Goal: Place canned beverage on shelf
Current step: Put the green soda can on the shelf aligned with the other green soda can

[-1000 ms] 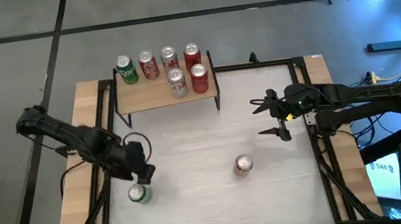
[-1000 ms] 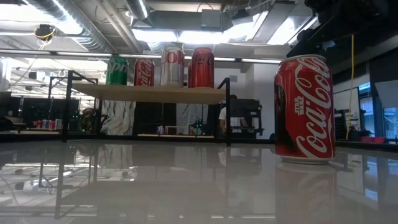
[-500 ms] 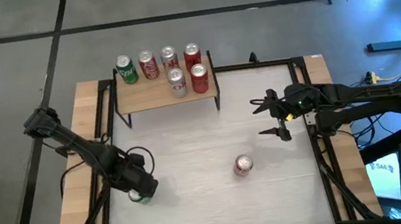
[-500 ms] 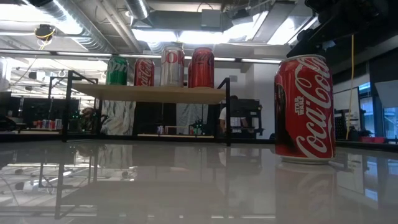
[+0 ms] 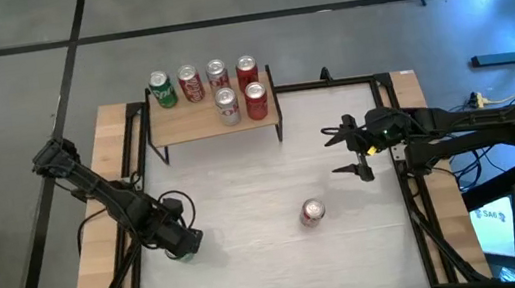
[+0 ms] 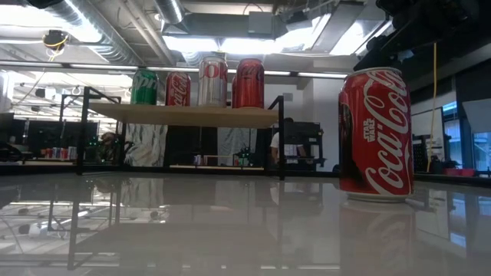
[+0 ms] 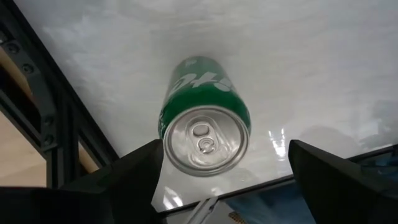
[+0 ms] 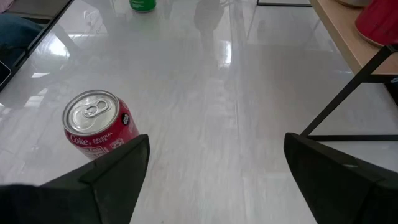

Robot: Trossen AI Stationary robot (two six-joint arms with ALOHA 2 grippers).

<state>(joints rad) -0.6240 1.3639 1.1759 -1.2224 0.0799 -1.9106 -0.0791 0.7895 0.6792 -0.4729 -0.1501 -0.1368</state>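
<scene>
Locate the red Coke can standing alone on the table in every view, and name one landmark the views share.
High view: the red Coke can stands right of centre, toward the near edge.
Low view: large at right.
Left wrist view: not in it.
Right wrist view: lower left.
Shared landmark: the shelf, seen in the high, low and right wrist views.

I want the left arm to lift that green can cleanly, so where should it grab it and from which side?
Grip the green can around its mid-wall, coming straight down from above. It stands upright on the white table, lid up, so its round sides offer parallel faces. The left gripper is open, already above it, fingers either side. Nothing stands close beside it.
</scene>
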